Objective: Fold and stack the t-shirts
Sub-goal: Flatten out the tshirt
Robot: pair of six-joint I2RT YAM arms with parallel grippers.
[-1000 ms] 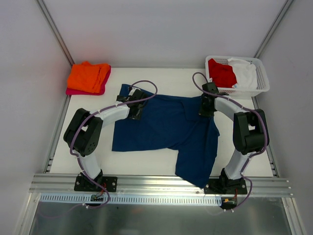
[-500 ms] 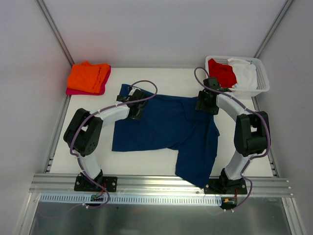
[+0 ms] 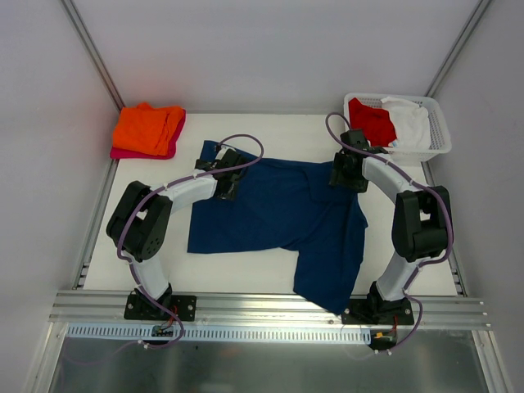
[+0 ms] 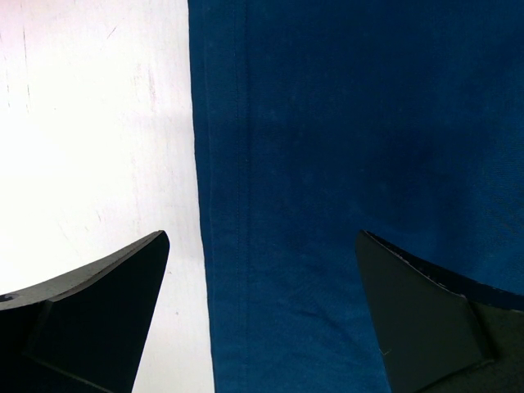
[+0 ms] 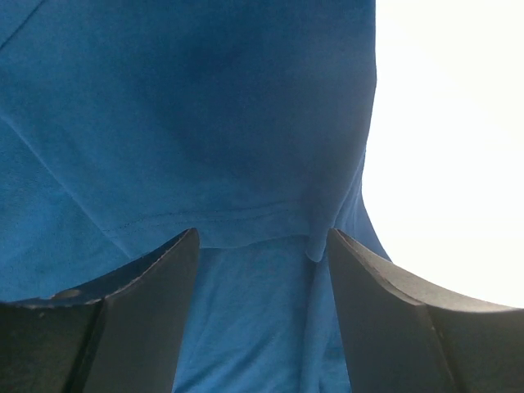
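Navy t-shirt [image 3: 274,213]: lay spread across the middle of the tabletop [image 3: 246,274], between the two arms, not yet folded into a packet.
Why it lay so: probably opened out flat so that its edges and sleeves could be found and turned in.
Its look: plain dark blue and soft, and mostly smooth on the left half. The right part ran down in a crooked flap to the near edge, beside the right arm's base. A stitched hem showed in both wrist views. In the right one a hemmed layer lay over a second layer.
Left jaws: wide apart and holding nothing. They were poised over the shirt's far left side, straddling a straight edge where cloth met bare tabletop. They seemed placed to take that edge.
Right jaws: parted, less wide, with nothing clamped. They hung over the far right corner of the shirt, the doubled hem just ahead of the tips.
Orange t-shirt [image 3: 147,127]: folded, resting on the magenta-pink t-shirt [image 3: 135,153] in the far left corner, well apart from the navy one. This looked like the stack of finished pieces.
Basket [image 3: 440,135]: white lattice in the far right corner, holding the red t-shirt [image 3: 371,121] and the white t-shirt [image 3: 409,121], both crumpled and presumably waiting their turn.
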